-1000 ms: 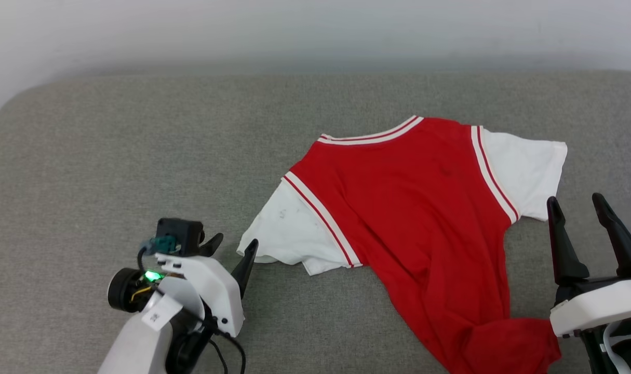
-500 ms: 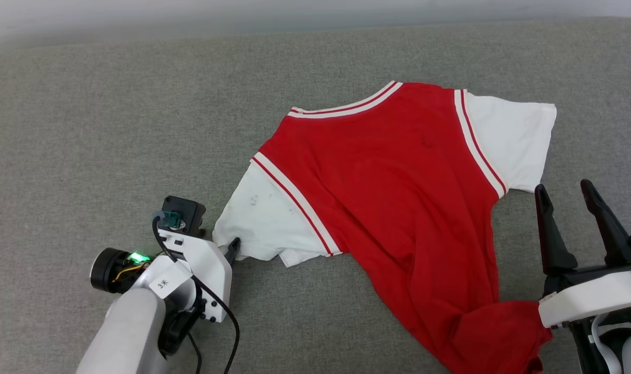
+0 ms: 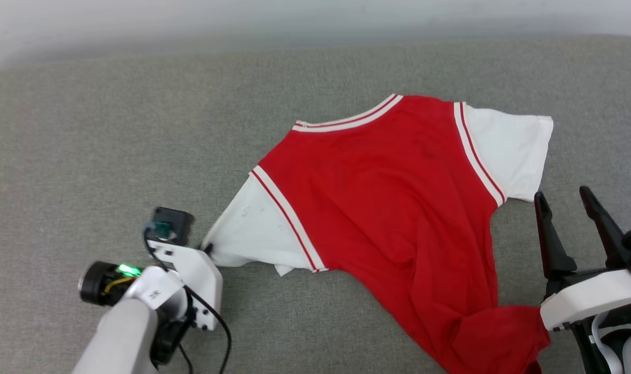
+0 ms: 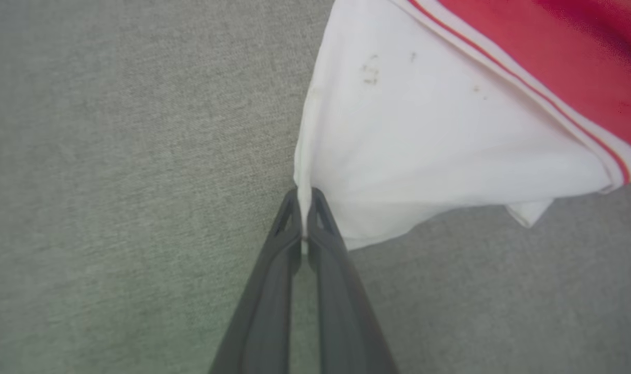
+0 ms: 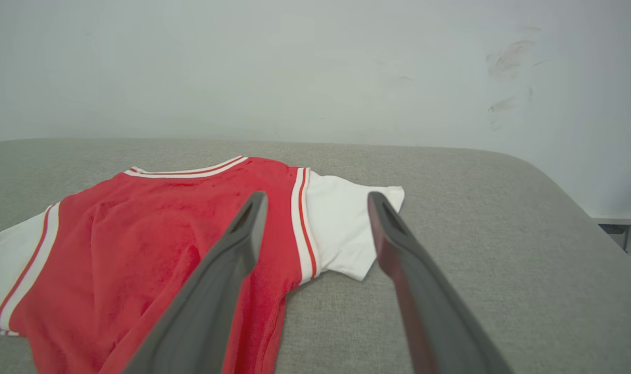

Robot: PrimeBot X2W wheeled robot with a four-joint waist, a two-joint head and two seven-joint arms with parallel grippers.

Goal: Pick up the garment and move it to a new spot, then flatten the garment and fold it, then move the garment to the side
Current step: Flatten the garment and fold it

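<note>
Our left jaws are pressed together on the very edge of the white sleeve (image 4: 424,135), a thin fold of cuff (image 4: 303,200) caught between their tips; our right jaws stand wide apart with nothing in them. The shirt (image 3: 398,208) lies on the grey surface (image 3: 112,130) between the two, spreading ahead and to the right of the left jaws, its red hem (image 3: 497,337) bunched just left of the right jaws and its other sleeve (image 3: 507,150) ahead of them. We judge the hold shallow: a sharp pull could slide the cuff free. Drawn from this one corner, the shirt would likely skew and wrinkle further, and the crumpled hem may offer the right jaws one layer only
</note>
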